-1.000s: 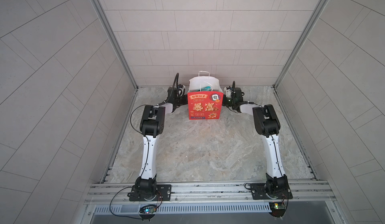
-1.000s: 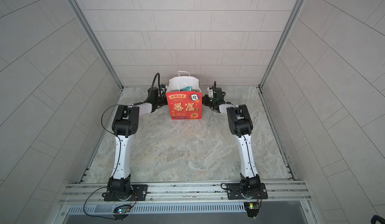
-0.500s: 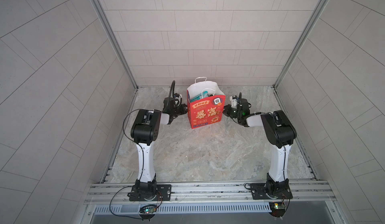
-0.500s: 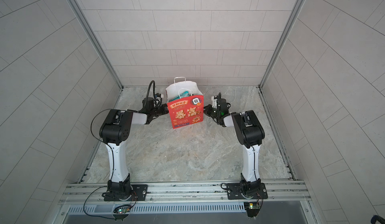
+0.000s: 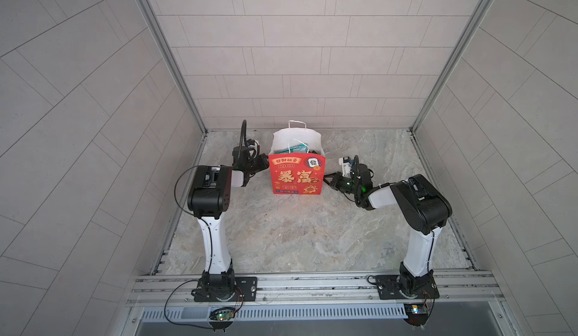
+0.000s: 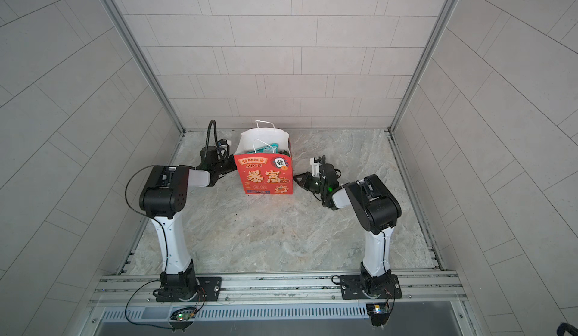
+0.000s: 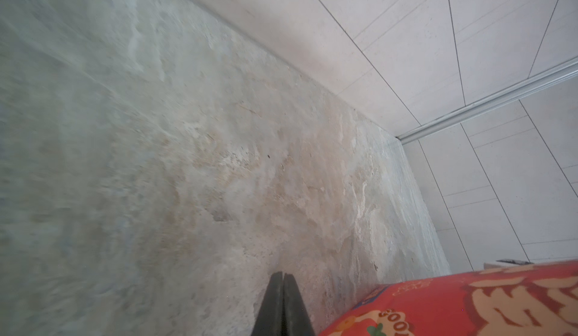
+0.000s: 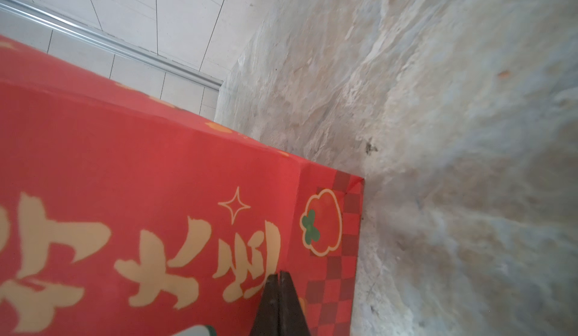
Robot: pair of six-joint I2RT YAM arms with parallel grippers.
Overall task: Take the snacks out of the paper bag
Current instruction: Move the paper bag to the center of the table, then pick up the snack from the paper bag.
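The red paper bag [image 5: 297,178] [image 6: 264,178] stands upright and open at the back middle of the marble table. Its white inside and cord handles show in both top views. A teal snack packet [image 5: 298,148] [image 6: 270,146] pokes up inside it; other snacks are hidden. My left gripper [image 5: 261,168] [image 6: 230,168] is shut and empty beside the bag's left side; in the left wrist view its fingertips [image 7: 283,274] point past the bag [image 7: 469,303]. My right gripper [image 5: 325,179] [image 6: 295,178] is shut at the bag's right side, its fingertips [image 8: 278,273] over the red panel [image 8: 140,178].
The tiled back wall [image 5: 287,99] rises close behind the bag. Metal corner posts [image 5: 200,125] and side walls bound the table. The arm bases sit on the front rail [image 5: 312,282]. Bare marble [image 5: 297,231] lies between the bag and the rail.
The bag has shifted toward the near side and, after being turned askew half a second ago, stands straight. Both arms have drawn back alongside it with their elbows raised.
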